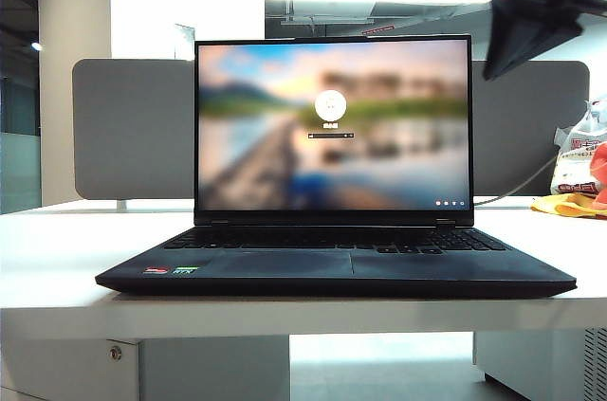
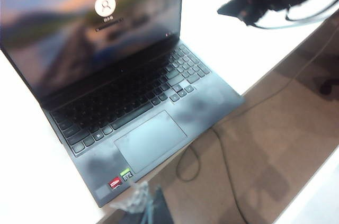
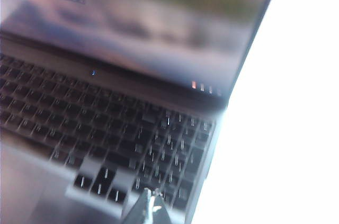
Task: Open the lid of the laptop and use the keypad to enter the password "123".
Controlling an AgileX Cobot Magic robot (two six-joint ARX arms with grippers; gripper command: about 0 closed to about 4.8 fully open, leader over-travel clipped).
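The laptop (image 1: pixel 332 268) stands on the white table with its lid (image 1: pixel 332 126) raised upright and a blurred login screen lit. The keypad (image 1: pixel 332 242) lies in low black rows below the screen. My right gripper (image 3: pixel 150 195) is shut, its tips together high above the table, near the height of the screen's top, holding nothing. In the exterior view it is a dark blur (image 1: pixel 531 12) high at the upper right. My left gripper (image 2: pixel 143 203) is shut and empty, hovering high above the table's height, well away from the laptop's sticker corner (image 2: pixel 119 179). It is out of the exterior view.
A grey divider panel (image 1: pixel 133 126) stands behind the laptop. A plastic bag with orange items (image 1: pixel 583 169) sits at the far right of the table (image 1: pixel 57 259). A thin cable (image 2: pixel 222 144) hangs below the table's front edge over the brown floor.
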